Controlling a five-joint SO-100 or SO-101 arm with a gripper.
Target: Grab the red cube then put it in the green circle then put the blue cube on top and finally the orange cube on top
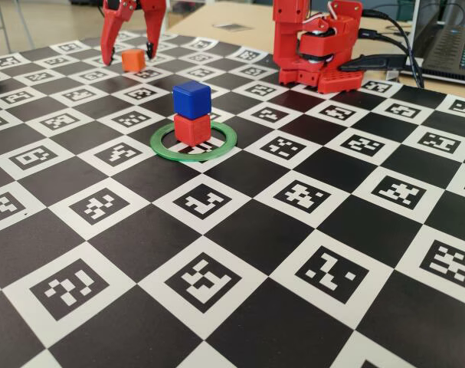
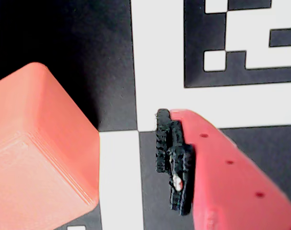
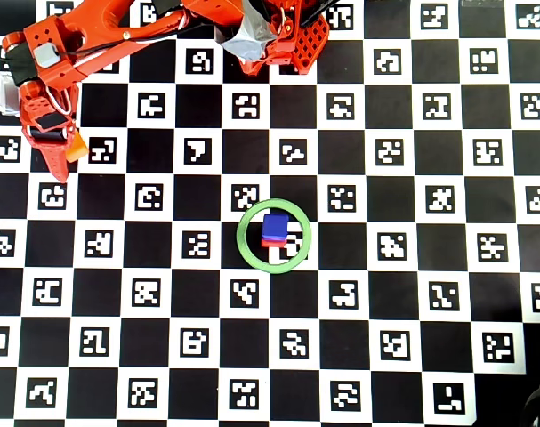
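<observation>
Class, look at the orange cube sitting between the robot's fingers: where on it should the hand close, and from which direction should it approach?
Grip the orange cube on its two opposite vertical faces, coming straight down from above. It sits flat on the board with clear space on both sides, and the hand already straddles it with jaws open. In the wrist view one finger pad stands apart from the cube's side face, but the cube is turned at an angle to it, so the pad doesn't yet line up squarely with a flat face.

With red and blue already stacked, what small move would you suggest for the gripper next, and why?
Probably close the gripper on the orange cube. Its open fingers straddle that cube on the board, and the blue cube already sits on the red cube inside the green circle.
</observation>
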